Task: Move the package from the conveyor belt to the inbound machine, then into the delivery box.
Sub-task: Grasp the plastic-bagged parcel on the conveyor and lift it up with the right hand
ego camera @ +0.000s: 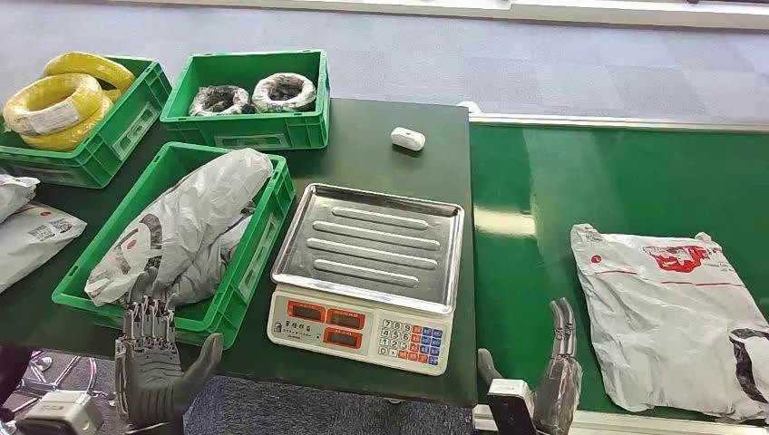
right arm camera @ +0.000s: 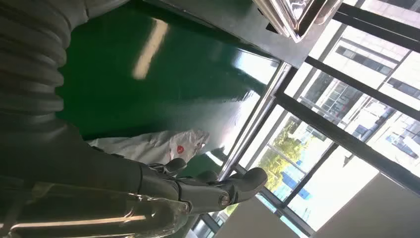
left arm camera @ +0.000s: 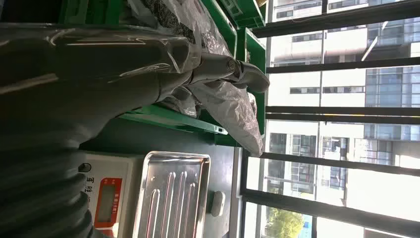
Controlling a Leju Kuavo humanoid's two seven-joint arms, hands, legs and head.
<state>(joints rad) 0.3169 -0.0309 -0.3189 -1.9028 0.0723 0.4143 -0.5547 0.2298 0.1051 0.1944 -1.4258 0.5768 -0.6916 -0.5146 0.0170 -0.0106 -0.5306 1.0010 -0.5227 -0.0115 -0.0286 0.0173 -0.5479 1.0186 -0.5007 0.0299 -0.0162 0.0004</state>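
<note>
A: Package (ego camera: 671, 317), grey plastic with red print, lies flat on the green conveyor belt (ego camera: 544, 199), just beside the right hand (ego camera: 555, 381). Fingers of both hands are spread, holding nothing.

B: And the left hand (ego camera: 154, 358)?

A: Low, near the green crate (ego camera: 249, 272). Best slide right fingers under the package's near edge, then carry it to the scale (ego camera: 367, 263).

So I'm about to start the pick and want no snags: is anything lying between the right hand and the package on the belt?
Nothing visible. The right hand is open at the near edge of the conveyor belt, and only bare green belt separates it from the package just to its right. The scale sits on the hand's other side, off that path.
</note>
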